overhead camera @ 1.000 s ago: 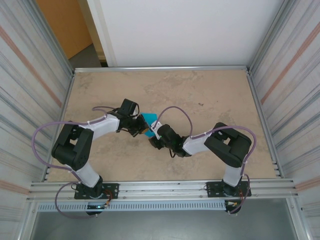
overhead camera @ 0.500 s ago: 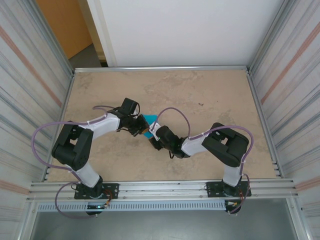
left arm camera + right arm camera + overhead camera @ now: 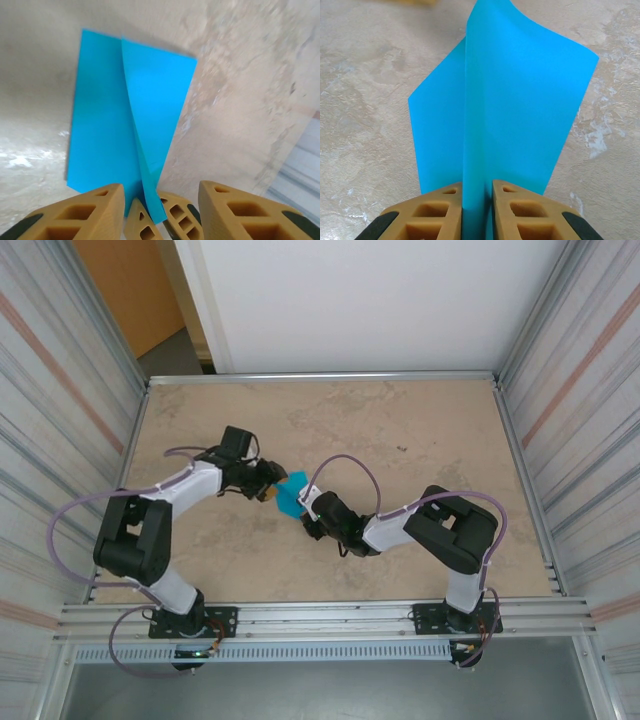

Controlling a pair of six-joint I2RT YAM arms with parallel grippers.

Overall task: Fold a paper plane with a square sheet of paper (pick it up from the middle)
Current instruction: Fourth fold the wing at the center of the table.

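Square sheet of paper [image 3: 520,100], creased, being pinched in my right end effector [image 3: 477,212].

The fingers of my right end effector are closing on the sheet's near edge, and it sticks straight out ahead of them: plain turquoise, folded along one long crease, one half a broad flap, the other angling off to the left. My left end effector [image 3: 160,195] faces it with fingers partly open, the sheet's pointed corner reaching between them, above the table [image 3: 240,75].

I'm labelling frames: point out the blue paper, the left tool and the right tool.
blue paper [image 3: 520,110], right wrist view, on its broad flap.
right tool [image 3: 476,189], right wrist view, midway between its fingertips.
left tool [image 3: 161,187], left wrist view, midway between its open fingertips.
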